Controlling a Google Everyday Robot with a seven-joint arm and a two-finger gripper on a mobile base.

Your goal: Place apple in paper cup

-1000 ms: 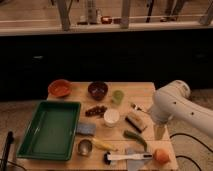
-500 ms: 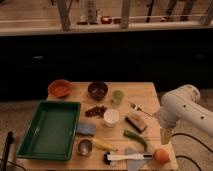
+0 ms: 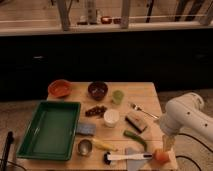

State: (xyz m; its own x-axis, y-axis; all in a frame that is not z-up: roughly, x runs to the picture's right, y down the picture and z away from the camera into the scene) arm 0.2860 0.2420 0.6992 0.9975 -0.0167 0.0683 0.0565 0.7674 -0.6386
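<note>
Camera view: jaws over apple (image 3: 161,156), table (image 3: 145,97) corner.

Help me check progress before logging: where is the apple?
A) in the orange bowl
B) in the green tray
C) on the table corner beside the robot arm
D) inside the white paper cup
C: the apple lies on the table corner under the end effector, outside the paper cup.

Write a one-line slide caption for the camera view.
Pincer hovers over the apple at the table's near right corner; the white paper cup stands mid-table, right of the green tray.
</note>
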